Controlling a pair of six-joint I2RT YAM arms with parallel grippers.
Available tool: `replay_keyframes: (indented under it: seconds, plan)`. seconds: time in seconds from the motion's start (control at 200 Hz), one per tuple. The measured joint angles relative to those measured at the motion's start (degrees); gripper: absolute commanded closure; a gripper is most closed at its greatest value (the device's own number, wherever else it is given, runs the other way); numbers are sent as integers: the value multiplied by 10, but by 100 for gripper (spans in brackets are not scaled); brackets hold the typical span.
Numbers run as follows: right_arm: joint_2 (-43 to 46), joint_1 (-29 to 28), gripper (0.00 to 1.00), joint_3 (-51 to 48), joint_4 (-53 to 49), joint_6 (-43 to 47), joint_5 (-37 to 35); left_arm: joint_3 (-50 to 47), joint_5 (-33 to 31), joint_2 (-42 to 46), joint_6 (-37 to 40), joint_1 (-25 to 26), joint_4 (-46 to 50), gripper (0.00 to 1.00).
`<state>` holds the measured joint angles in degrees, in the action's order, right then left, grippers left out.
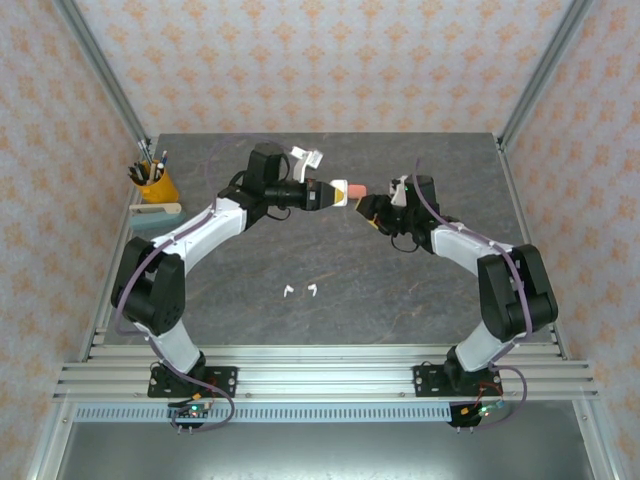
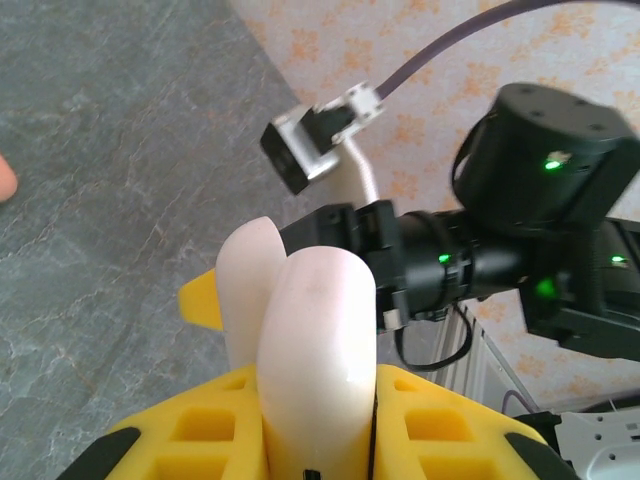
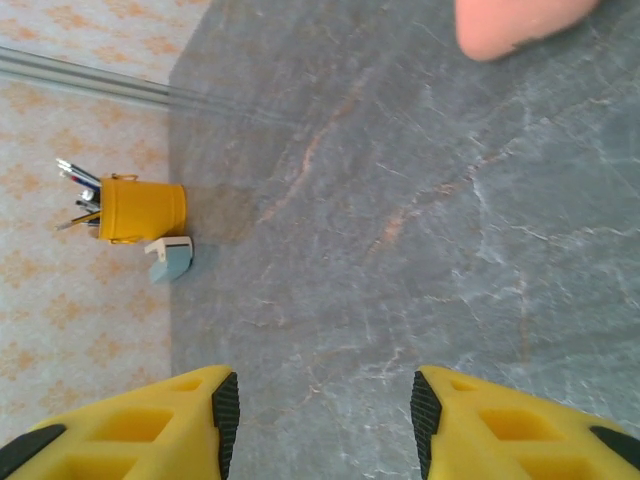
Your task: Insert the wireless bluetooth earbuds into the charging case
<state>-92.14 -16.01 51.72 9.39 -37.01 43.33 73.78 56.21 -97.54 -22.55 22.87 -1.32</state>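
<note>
My left gripper point(image 1: 330, 193) is shut on a white charging case point(image 1: 351, 189) and holds it above the middle of the table. In the left wrist view the case point(image 2: 318, 330) stands upright between the yellow fingers point(image 2: 190, 430) with its lid apart from its body. My right gripper point(image 1: 369, 208) hovers just right of the case and below it. Its jaws point(image 3: 322, 410) stand open over bare table. Two white earbuds point(image 1: 287, 291) point(image 1: 313, 290) lie side by side nearer the front. A blurred pink shape point(image 3: 520, 20) sits at the top edge of the right wrist view.
A yellow cup of pens point(image 1: 155, 184) and a blue-and-white object point(image 1: 154, 215) stand at the table's left edge. A white bracket sits on top of the left gripper. A small pink shape point(image 2: 4, 176) shows at the left edge of the left wrist view.
</note>
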Motion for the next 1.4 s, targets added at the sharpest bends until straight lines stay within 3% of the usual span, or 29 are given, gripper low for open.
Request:
replay_keyframes:
  seconds: [0.21, 0.701, 1.396]
  plan:
    - [30, 13, 52, 0, -8, 5, 10, 0, 4, 1, 0, 0, -6, 100]
    - [60, 19, 60, 40, -8, 31, 135, 1, 45, -45, -49, -16, -62, 100]
    - [15, 8, 66, 66, 1, 37, 148, 9, 60, -51, -92, -16, -99, 100]
